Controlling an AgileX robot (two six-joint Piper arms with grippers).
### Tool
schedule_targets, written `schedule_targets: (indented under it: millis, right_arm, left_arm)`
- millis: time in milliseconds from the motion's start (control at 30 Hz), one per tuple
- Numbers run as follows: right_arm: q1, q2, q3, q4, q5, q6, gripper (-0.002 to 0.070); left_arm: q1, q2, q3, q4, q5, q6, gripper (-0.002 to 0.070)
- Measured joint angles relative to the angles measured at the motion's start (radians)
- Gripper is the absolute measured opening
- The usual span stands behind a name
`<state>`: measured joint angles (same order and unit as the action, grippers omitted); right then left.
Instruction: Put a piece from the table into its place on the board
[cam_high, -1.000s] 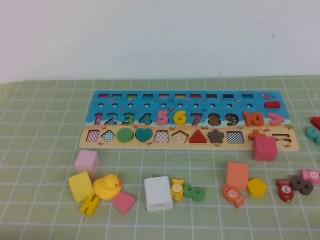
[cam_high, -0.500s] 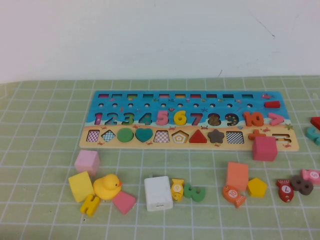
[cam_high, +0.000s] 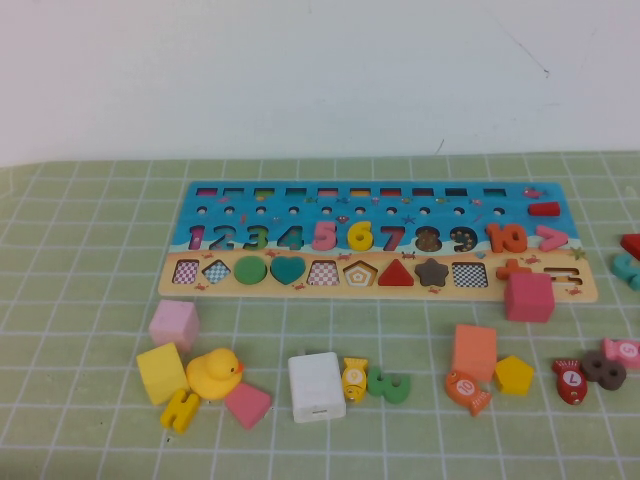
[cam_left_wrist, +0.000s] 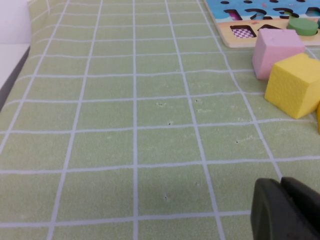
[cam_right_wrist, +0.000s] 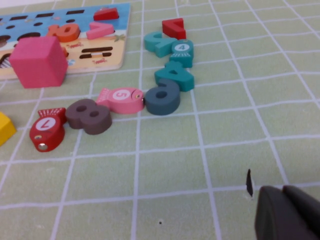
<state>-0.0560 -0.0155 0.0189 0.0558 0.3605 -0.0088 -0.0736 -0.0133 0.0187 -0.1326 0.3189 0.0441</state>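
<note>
The bright-yellow "6" (cam_high: 359, 236) lies in the blue band of the board (cam_high: 230, 195), between the pink 5 and the red 7. The board lies across the middle of the light-green gridded table (cam_high: 90, 230). Neither gripper shows in the high view. My left gripper (cam_left_wrist: 280, 186) shows only in the left wrist view, shut and empty, well above bare table near the board's left corner (cam_left_wrist: 235, 37). My right gripper (cam_right_wrist: 283, 192) shows only in the right wrist view, shut and empty, over the table to the right of the board (cam_right_wrist: 105, 55).
In front of the board lie loose pieces: a pink cube (cam_high: 174, 324), yellow cube (cam_high: 162, 372), rubber duck (cam_high: 213, 373), yellow "4"-like piece (cam_high: 181, 409), white block (cam_high: 316, 386), orange cube (cam_high: 474, 351) and yellow pentagon (cam_high: 514, 374). A magenta cube (cam_high: 528, 296) sits on the board's front right edge.
</note>
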Motion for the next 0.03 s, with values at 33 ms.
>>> schedule_targets:
  millis: [33]
  right_arm:
    - [0.000, 0.000, 0.000, 0.000, 0.000, 0.000, -0.0003]
  left_arm:
    - [0.000, 0.000, 0.000, 0.000, 0.000, 0.000, -0.0002]
